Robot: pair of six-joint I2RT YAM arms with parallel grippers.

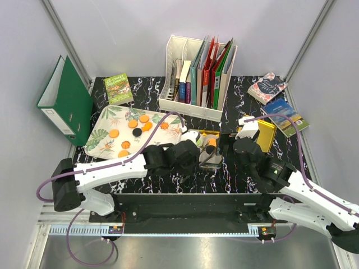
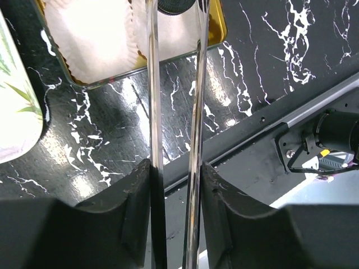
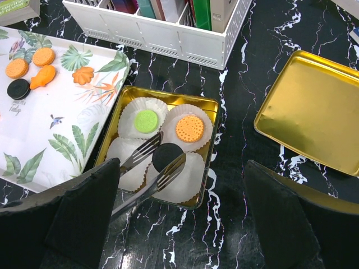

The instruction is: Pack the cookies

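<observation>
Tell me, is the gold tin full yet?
Not full: green cookie and orange cookie fill two paper cups; tongs grip a black cookie over the other two.

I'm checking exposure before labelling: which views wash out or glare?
Left wrist: paper cups and the tray edge are blown out white; glare patches on the marble table. Right wrist: gold lid shows soft sheen, cookies stay crisp. Top external: evenly lit.

My left tool (image 2: 175, 190) and its tongs (image 3: 151, 184) reached over the gold tin (image 3: 212, 140) from the near left, barring that side. The white rack (image 3: 168, 39) walled off the far side; the tray (image 3: 73, 112) crowded the left. Bare table (image 3: 235, 140) lay open on the right, between tin and lid (image 3: 314, 112).
</observation>
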